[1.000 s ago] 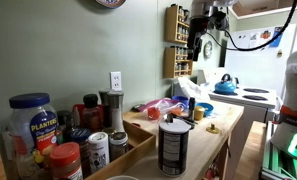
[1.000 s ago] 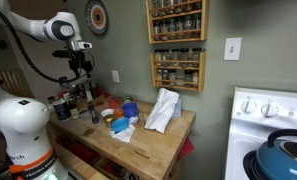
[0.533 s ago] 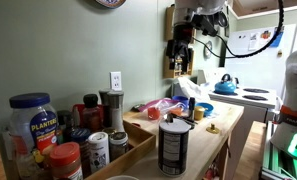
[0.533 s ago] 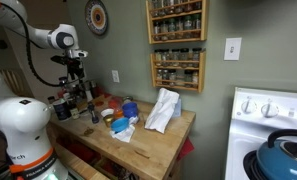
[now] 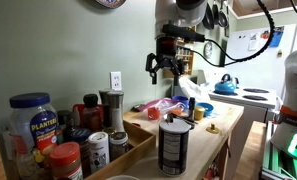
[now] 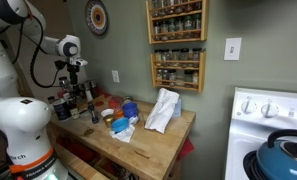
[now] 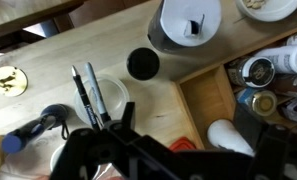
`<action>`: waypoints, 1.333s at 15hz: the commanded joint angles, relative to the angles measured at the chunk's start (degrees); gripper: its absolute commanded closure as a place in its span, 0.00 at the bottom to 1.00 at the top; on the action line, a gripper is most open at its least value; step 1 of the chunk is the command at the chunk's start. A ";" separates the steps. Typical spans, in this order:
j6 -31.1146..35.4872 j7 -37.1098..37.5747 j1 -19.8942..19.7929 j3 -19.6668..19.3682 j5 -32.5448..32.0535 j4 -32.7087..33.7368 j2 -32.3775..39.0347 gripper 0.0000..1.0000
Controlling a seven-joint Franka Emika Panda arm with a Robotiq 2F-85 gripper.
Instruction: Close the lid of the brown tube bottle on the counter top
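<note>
Your landmark: the brown tube bottle (image 5: 174,150), upright on the counter top (image 5: 216,128), with the lid (image 5: 174,124) at its top. To its left: peanut jar (image 5: 31,120). Behind it, rightward: kettle (image 5: 225,85) on stove (image 5: 256,97). Above it, well apart: gripper (image 5: 164,70).

fingers (image 7: 88,155) — dark, blurred, cut off at bottom edge

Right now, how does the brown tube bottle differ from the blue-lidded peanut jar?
The brown tube bottle is dark with a pale lid; the peanut jar has a blue lid and blue label. The bottle stands alone on the counter top; the jar is crowded by other jars. Both stand upright.
</note>
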 commanded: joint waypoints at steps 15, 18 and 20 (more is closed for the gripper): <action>1.00 1.50 2.75 -1.98 10.45 0.97 6.82 0.57; 0.14 0.19 2.94 -1.95 13.18 1.21 8.02 0.81; -1.22 -0.23 3.06 -1.98 14.32 1.47 8.72 0.97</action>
